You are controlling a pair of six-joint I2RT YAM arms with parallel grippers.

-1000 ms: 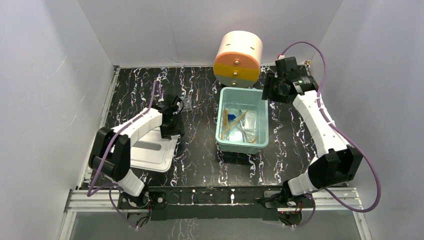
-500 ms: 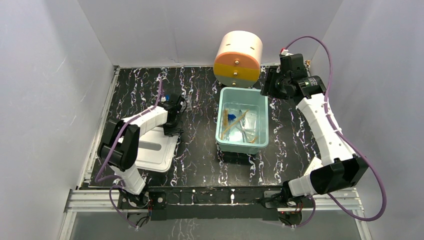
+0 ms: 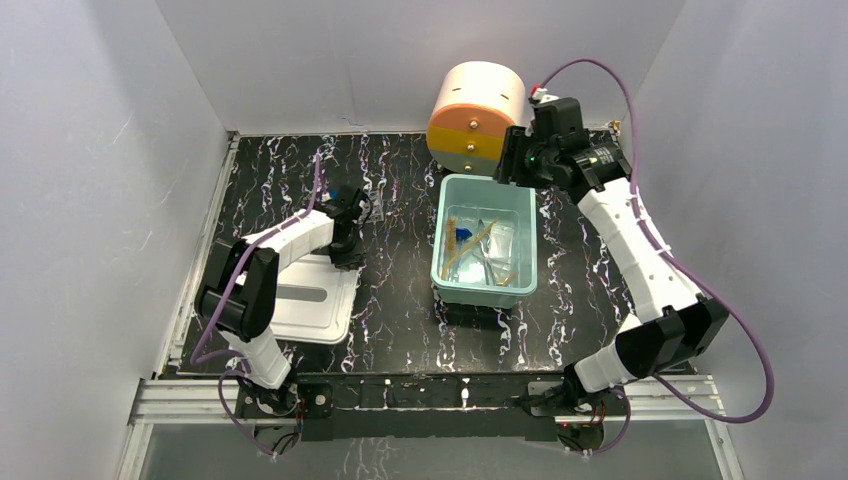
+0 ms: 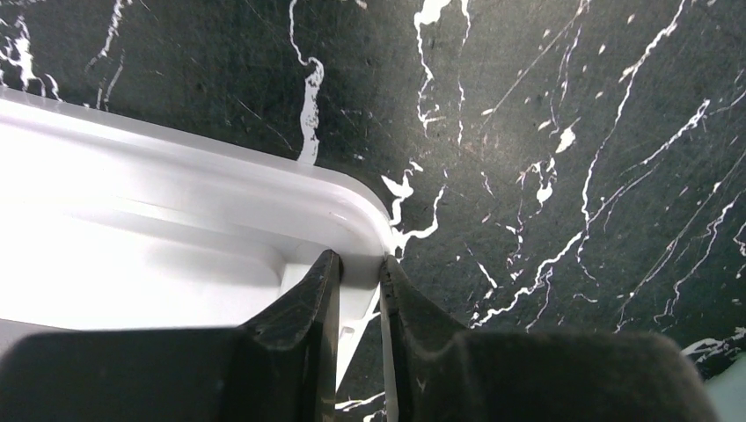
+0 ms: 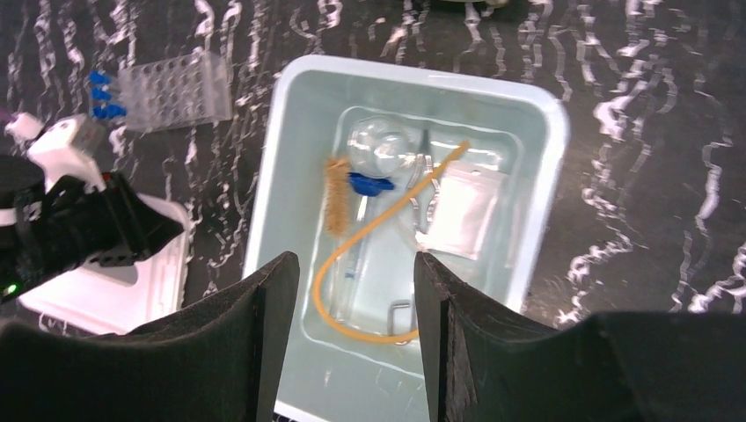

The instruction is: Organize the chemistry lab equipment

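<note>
The tubing point(image 5: 369, 230), brush point(image 5: 336, 207), funnel point(image 5: 380, 149) and bag point(image 5: 462, 211) lie in the teal bin point(image 5: 545, 123) on the desk point(image 3: 400, 300); the tube rack point(image 5: 171, 88) stands outside, near the white lid point(image 4: 132, 220). The left gripper point(image 4: 356, 272), nearly closed, pinches only the lid's corner rim, so a lift could let it twist, slip and strike the rack. The right gripper point(image 5: 352, 264) hangs partly open, empty, above the bin.

Bright, even overhead light — only soft shadows on the tabletop point(image 3: 400, 300). In the left wrist view the white lid point(image 4: 132, 229) glares out; the near jaws blur dark.
</note>
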